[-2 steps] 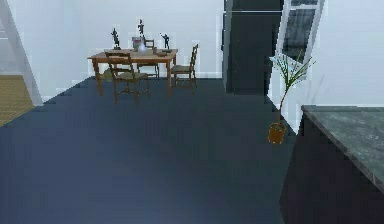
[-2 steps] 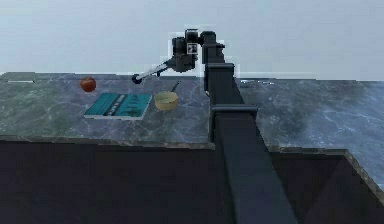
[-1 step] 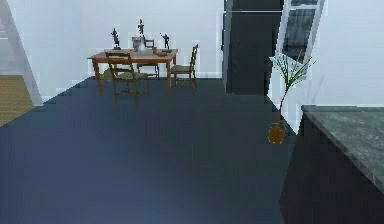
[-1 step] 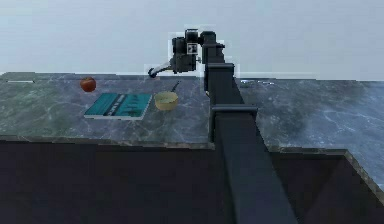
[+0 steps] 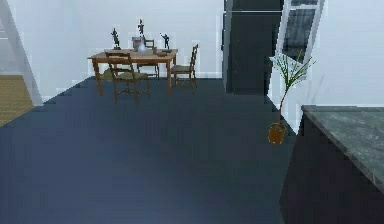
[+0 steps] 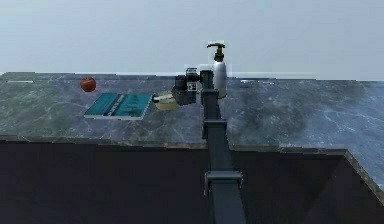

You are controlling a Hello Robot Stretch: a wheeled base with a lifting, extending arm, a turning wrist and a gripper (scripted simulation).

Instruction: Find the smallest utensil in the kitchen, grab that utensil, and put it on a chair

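In the forward view, a dark blue floor [image 5: 150,150] runs back to a wooden dining table [image 5: 132,58] at the far wall, towards the view's upper left. One chair [image 5: 124,72] stands at the table's near edge and a second chair [image 5: 185,66] at its right end. Three small dark statues [image 5: 141,27] stand on the tabletop. To the right of the table is a tall dark cabinet [image 5: 250,50], and beside it a bright window [image 5: 300,30]. A thin leafy plant [image 5: 288,75] rises from a brown vase [image 5: 277,132] on the floor below the window. The corner of a grey stone counter [image 5: 350,130] fills the view's lower right.

In the arm side view, the arm [image 6: 218,150] reaches out over the same counter [image 6: 290,115], whose dark front [image 6: 100,180] lies below. The gripper [image 6: 163,97] sits near the middle of the countertop, and a small pale thing [image 6: 168,102] lies at its fingers; it is too small to name. I cannot tell how the jaws stand or whether the gripper holds anything. A teal book [image 6: 118,105] lies just beside it, towards the counter's left end, and a round red fruit [image 6: 88,84] sits nearer the back edge. A white pump bottle [image 6: 219,68] stands at the back edge behind the arm.
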